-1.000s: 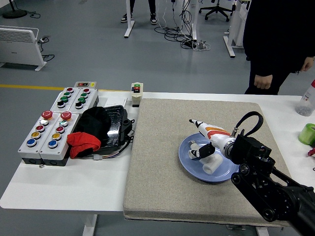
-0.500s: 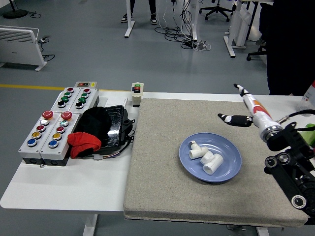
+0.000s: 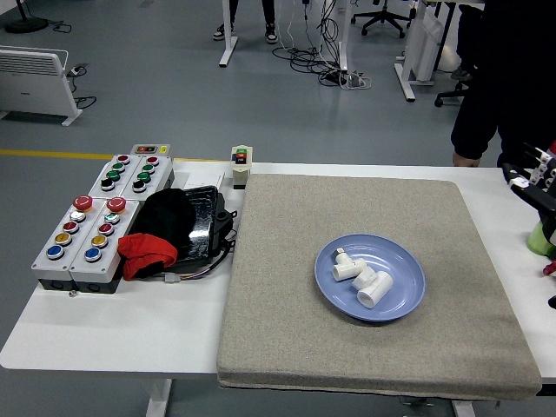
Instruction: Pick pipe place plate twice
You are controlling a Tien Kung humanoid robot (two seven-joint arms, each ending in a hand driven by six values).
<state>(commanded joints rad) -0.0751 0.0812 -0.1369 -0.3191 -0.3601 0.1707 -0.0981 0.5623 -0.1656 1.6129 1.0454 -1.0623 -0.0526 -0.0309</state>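
Observation:
A blue plate (image 3: 408,261) lies on the grey mat (image 3: 287,330), right of its middle. White pipe fittings lie together in the plate: a tee piece (image 3: 347,267) and a short piece (image 3: 374,289) beside it. My right hand (image 3: 532,178) shows only in part at the far right edge, raised well away from the plate, with its fingers spread and nothing in it. My left arm is out of view.
Button boxes (image 3: 95,217) stand at the left, with a black pedal (image 3: 204,221) and a red cloth (image 3: 148,254) beside them. A small switch box (image 3: 241,165) stands at the mat's back left corner. A green object (image 3: 543,236) sits at the right edge. A person in dark clothes (image 3: 504,78) stands at the far right.
My right hand let go of the pipe fitting over the plate, lifted and drew back to the right edge. The person shifted a little at the far side.

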